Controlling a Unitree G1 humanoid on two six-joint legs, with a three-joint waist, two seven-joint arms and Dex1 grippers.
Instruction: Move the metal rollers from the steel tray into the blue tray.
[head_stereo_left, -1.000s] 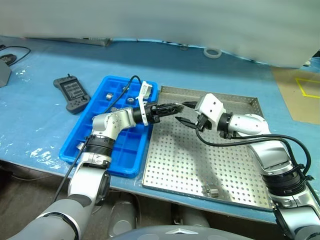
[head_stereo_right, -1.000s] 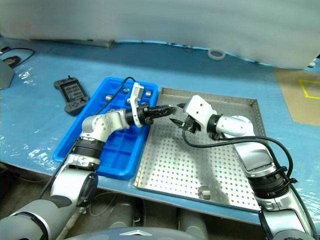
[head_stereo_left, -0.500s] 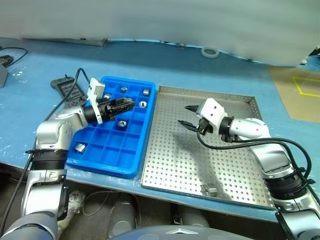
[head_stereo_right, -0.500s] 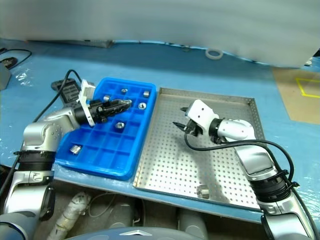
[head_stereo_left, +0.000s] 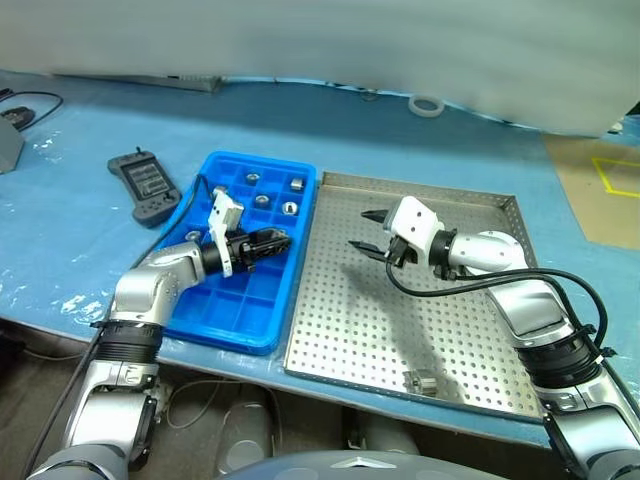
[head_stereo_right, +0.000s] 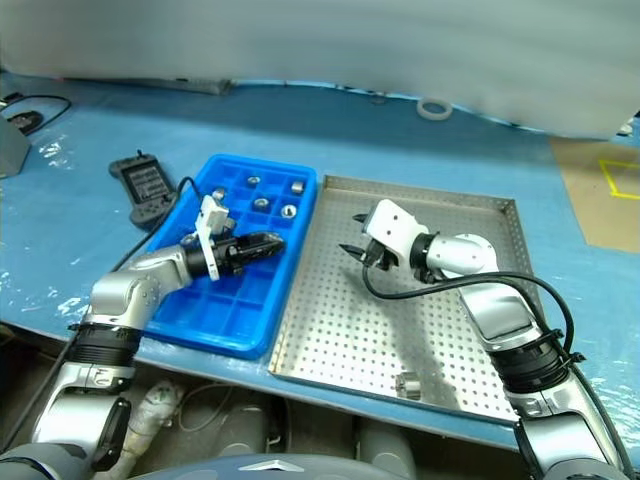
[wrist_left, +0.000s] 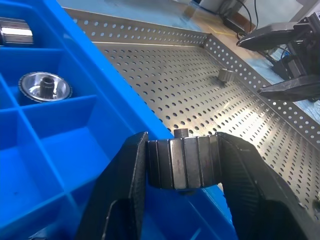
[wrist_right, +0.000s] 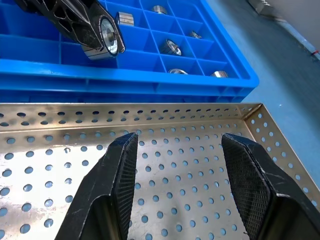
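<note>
My left gripper (head_stereo_left: 276, 240) is shut on one of the metal rollers (wrist_left: 184, 162), a short ribbed silver cylinder. It holds the roller just above the right-hand column of the blue tray (head_stereo_left: 228, 335). Several rollers (head_stereo_left: 287, 208) lie in the blue tray's far compartments. My right gripper (head_stereo_left: 360, 229) hangs open and empty over the far left part of the steel tray (head_stereo_left: 400, 320). A single roller (head_stereo_left: 422, 381) lies near the steel tray's front rim. In the right wrist view the left gripper's roller (wrist_right: 108, 36) shows beyond the tray's rim.
A black handheld remote (head_stereo_left: 145, 185) lies on the light-blue table cover left of the blue tray. A white tape ring (head_stereo_left: 426, 104) sits at the back. A brown patch with yellow lines (head_stereo_left: 600, 185) is at the far right. A cable (head_stereo_left: 20, 100) runs at the far left.
My left gripper has swung left with the roller, from beside the right gripper's tips over the steel tray to low over the blue tray. The right gripper has stayed in place, open.
</note>
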